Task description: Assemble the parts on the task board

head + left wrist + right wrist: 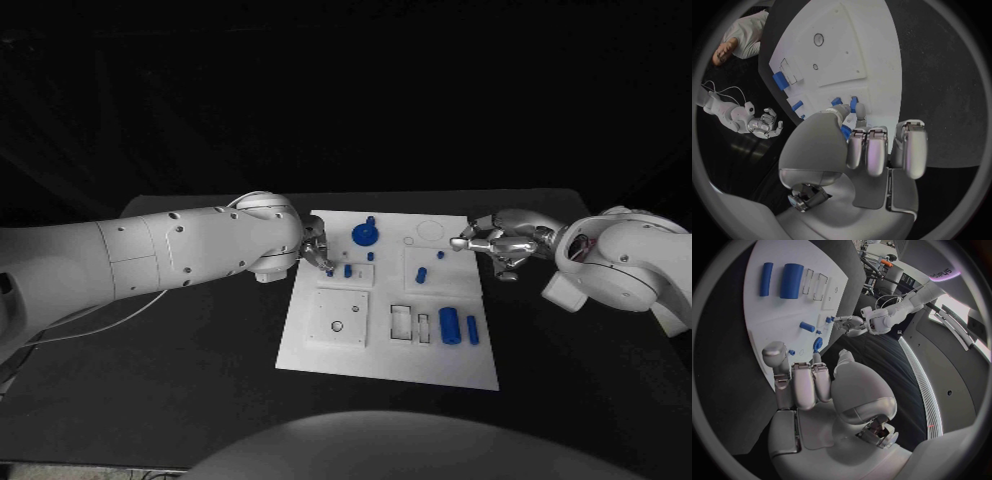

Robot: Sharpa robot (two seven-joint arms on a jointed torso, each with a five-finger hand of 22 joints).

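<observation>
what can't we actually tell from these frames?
- Left hand contact: head view too small, and the left wrist view only shows the small blue part at its fingertips; grip unclear.
- Board recesses: too small to read their depths.

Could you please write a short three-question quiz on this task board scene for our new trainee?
1. True or false: the right hand holds a blue part.
2. Which hand has its fingertips down on the task board by a small blue peg? A) left hand B) right hand
3. Fill in: the round blue knob stands near the board's ____ edge, seen from the robot.

Key: 1 false; 2 A; 3 far.
</observation>
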